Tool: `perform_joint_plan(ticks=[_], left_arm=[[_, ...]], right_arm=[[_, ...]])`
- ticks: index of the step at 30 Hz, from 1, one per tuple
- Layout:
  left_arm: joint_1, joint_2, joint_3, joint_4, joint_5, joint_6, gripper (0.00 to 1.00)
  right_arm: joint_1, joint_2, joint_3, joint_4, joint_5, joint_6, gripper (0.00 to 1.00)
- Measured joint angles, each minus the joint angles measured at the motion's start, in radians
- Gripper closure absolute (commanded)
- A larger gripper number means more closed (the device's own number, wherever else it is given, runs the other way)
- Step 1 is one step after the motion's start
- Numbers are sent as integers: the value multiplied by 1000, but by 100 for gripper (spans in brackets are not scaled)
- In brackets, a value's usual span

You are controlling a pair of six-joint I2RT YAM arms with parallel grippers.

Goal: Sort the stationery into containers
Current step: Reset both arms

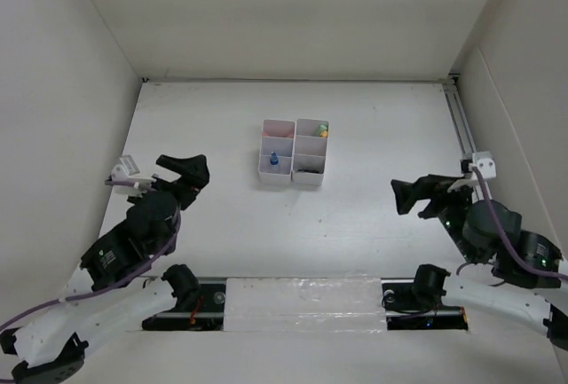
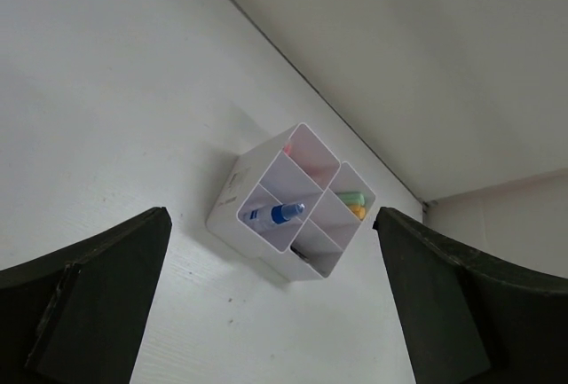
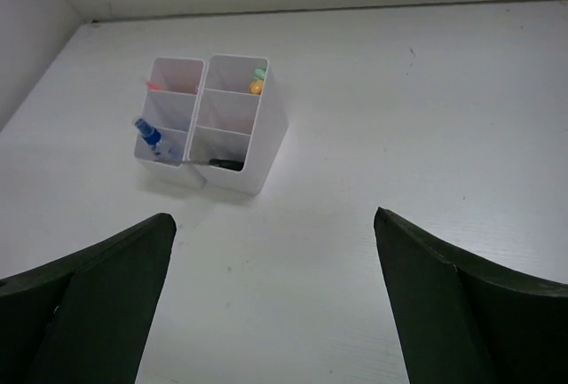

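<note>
White organizer (image 1: 277, 174) on counter (image 1: 382, 136), blue-capped bottle (image 1: 274, 160) in near-left compartment, left tool (image 1: 191, 180) and right tool (image 1: 401, 198) both spread wide

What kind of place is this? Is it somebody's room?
Probably a robot test booth, not a home: a white table boxed in by plain white walls, a left arm and right arm bolted at its edge, and one white stationery organizer.
</note>
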Motion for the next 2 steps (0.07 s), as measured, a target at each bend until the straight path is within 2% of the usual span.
perform_joint_plan(ticks=[2], left_arm=[[0,-10,6,-7,-8,6,0]], right_arm=[[4,-37,8,-8,1,4,0]])
